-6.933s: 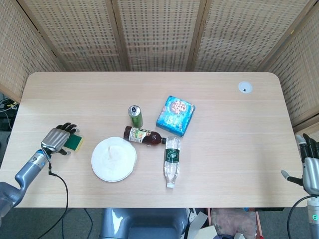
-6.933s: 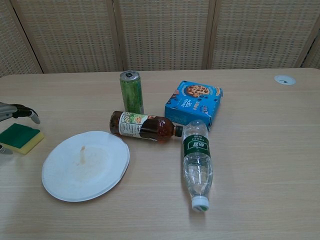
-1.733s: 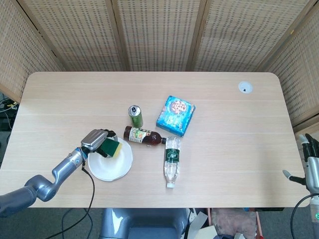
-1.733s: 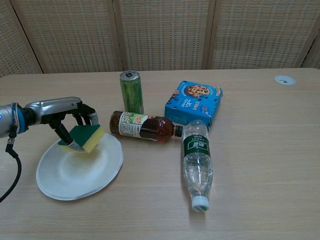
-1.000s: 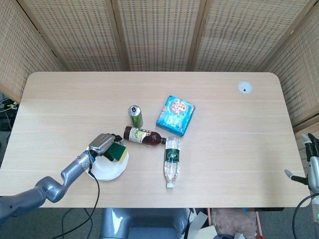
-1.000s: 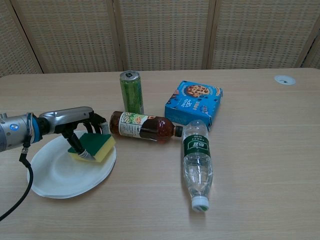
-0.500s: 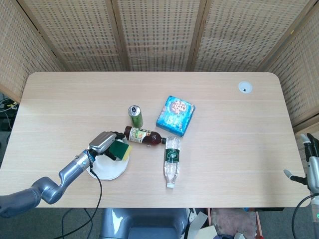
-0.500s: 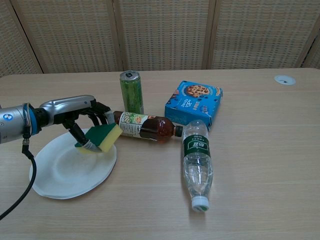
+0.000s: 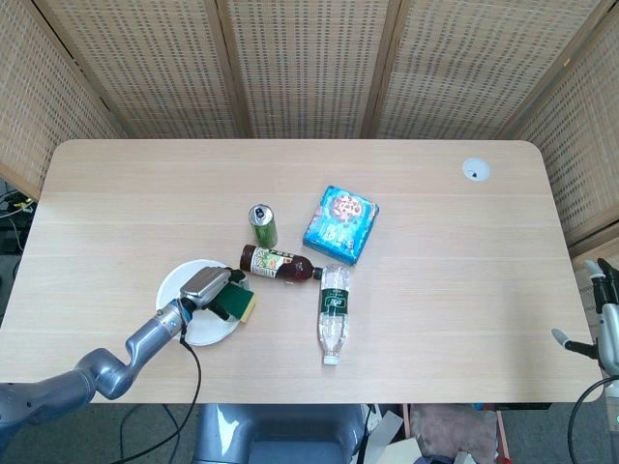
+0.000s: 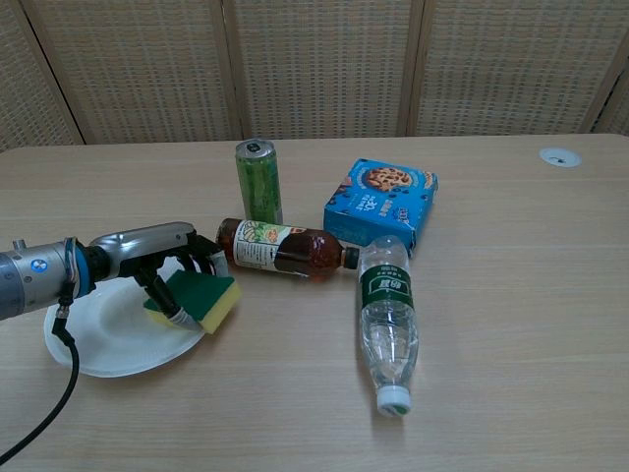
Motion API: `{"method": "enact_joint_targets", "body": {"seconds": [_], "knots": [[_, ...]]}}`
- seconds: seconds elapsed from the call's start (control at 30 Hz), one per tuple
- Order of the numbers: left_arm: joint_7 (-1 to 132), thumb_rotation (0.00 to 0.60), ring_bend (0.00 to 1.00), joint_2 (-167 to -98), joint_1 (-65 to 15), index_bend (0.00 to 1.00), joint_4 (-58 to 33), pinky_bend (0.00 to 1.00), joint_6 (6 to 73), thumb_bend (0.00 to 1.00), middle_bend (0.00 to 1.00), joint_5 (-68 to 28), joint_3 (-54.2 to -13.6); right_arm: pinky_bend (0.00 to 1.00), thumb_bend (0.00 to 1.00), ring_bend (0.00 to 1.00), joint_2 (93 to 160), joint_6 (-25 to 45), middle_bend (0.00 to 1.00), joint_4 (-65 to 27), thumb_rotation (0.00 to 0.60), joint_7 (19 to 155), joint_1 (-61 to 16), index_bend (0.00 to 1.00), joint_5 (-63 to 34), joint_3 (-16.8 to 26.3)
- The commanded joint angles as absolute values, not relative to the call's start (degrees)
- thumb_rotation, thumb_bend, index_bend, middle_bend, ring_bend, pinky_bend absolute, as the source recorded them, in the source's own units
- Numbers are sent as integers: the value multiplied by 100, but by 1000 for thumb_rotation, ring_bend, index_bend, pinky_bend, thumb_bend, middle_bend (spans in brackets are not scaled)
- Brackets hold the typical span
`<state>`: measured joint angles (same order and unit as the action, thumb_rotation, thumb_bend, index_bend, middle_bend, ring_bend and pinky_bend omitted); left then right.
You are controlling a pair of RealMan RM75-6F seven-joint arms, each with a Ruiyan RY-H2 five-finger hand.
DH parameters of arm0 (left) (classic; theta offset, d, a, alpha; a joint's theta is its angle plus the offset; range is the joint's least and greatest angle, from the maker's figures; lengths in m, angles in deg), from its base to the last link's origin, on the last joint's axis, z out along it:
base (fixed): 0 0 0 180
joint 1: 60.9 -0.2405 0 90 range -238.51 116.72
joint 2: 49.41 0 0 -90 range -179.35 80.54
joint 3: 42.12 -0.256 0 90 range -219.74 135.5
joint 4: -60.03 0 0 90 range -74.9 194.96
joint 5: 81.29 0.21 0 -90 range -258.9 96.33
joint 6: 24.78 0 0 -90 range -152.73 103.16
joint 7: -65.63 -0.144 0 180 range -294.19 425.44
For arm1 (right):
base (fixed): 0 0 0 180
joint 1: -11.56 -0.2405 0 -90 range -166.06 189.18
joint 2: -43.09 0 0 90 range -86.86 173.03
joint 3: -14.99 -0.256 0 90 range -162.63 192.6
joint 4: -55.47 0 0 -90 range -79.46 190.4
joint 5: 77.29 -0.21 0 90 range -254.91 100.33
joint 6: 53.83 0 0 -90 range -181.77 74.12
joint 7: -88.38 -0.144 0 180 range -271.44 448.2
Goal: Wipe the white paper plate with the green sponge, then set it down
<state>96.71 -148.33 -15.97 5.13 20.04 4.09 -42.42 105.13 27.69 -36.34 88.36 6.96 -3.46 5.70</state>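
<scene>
since half a second back my left hand (image 10: 162, 258) has dragged the sponge (image 10: 201, 295) to the near right, and the plate (image 10: 103, 329) has slid further left with the stroke. i'm gripping the sponge from above, fingers wrapped over its green face, yellow underside showing at the edge. it now sits on the plate's right rim, partly overhanging the table (image 10: 491, 324). my right hand (image 9: 607, 319) hangs off the table's right edge, holding nothing, fingers apart as far as i can tell.

just beyond the sponge lies the brown bottle (image 10: 280, 248) on its side, close to my fingers. the green can (image 10: 257, 181) stands behind it; the blue box (image 10: 381, 205) and the water bottle (image 10: 388, 320) lie further right.

my judgement: the plate is light and skids under sideways force, so i should bring the sponge back toward the plate's middle, press straighter down and use shorter strokes. i must also keep clear of the brown bottle, which could roll if nudged.
</scene>
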Motion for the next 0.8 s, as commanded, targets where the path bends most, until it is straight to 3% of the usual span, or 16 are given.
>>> {"method": "enact_joint_targets", "body": {"seconds": [0.03, 0.37, 0.8], "knots": [[9833, 600, 307, -14728, -1623, 476, 375, 303, 2245, 0, 373, 491, -4186, 0, 0, 0, 10501, 2784, 0, -3648, 600, 8824, 705, 0, -333, 573], [9914, 600, 307, -14260, -1658, 476, -81, 303, 2489, 0, 373, 500, -4091, 0, 0, 0, 10487, 2803, 0, -3669, 600, 8802, 716, 0, -309, 580], [10595, 600, 307, -14932, -1724, 476, 653, 303, 2267, 0, 376, 467, -4209, 0, 0, 0, 10508, 2758, 0, -3650, 600, 8846, 693, 0, -355, 572]]}}
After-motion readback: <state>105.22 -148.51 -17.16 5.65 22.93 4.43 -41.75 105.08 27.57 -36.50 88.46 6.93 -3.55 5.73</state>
